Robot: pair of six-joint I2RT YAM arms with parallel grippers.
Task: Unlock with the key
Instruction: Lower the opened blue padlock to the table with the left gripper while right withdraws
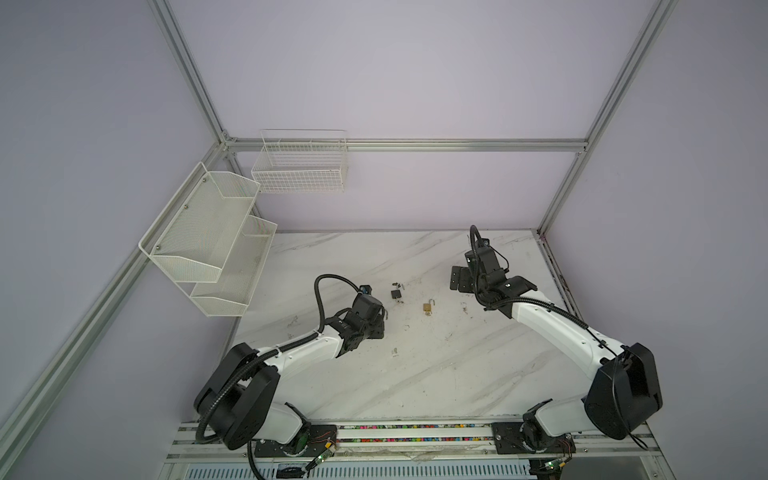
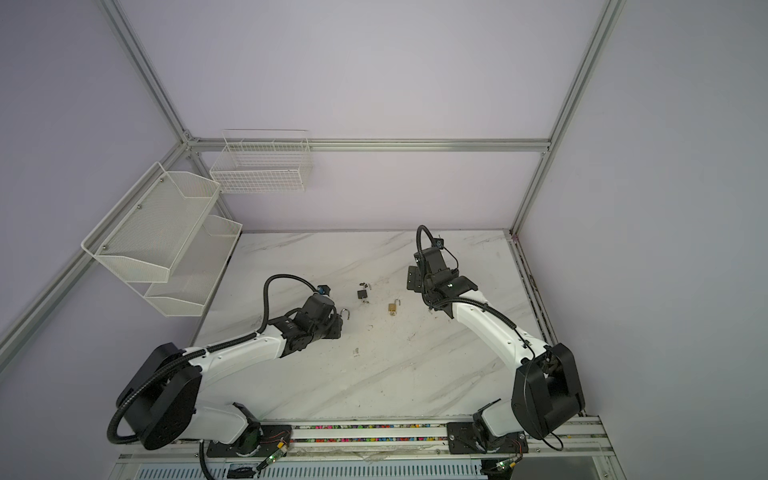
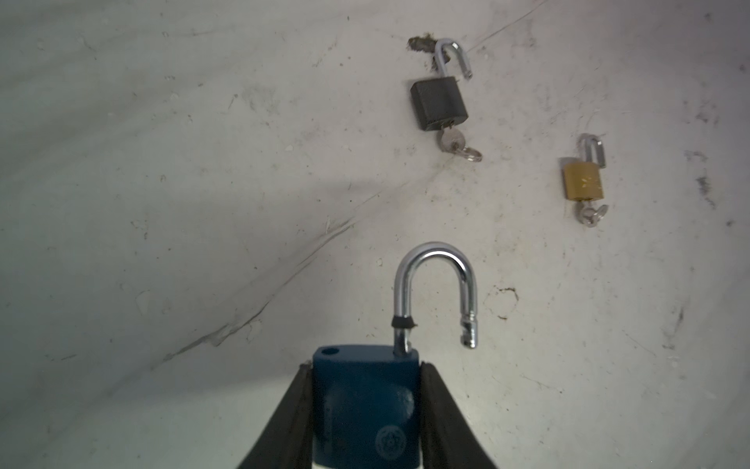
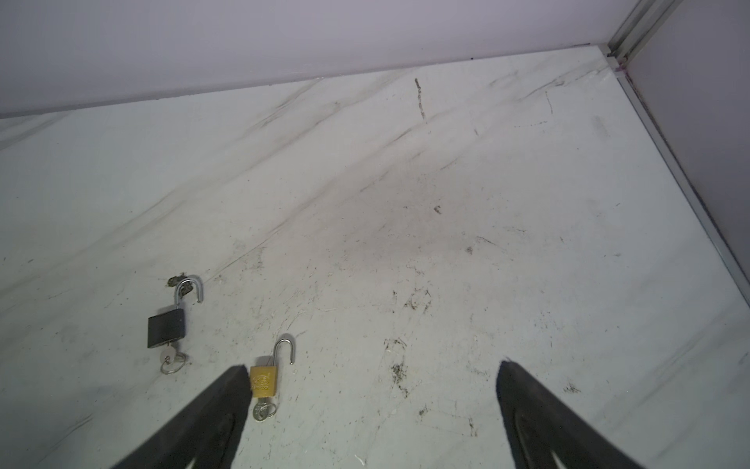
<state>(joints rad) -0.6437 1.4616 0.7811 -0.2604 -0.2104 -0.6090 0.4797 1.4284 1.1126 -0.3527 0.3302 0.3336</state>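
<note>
In both top views the left gripper (image 1: 379, 321) hovers low over the white marble-patterned table (image 1: 415, 374), left of centre. The right gripper (image 1: 459, 279) hangs farther back on the right. Between them lie a small black padlock (image 1: 396, 294) and a small brass padlock (image 1: 427, 308), near each other but apart.

In the left wrist view the left claw is partly closed, its two fingers pinching the sides of a dark blue padlock (image 3: 365, 406). That lock's chrome shackle (image 3: 434, 284) stands raised, with its free end clear of the body, so it reads as opened. Its keyhole end is hidden. The black lock has a silver key (image 3: 450, 143) in its base and the brass lock a small steel key (image 3: 588, 213). Both have their shackles up.

In the right wrist view the right claw is spread wide and holds nothing, above bare table just beside the brass lock.

All three locks appear unlocked, so probably only setting the blue one down is left.
</note>
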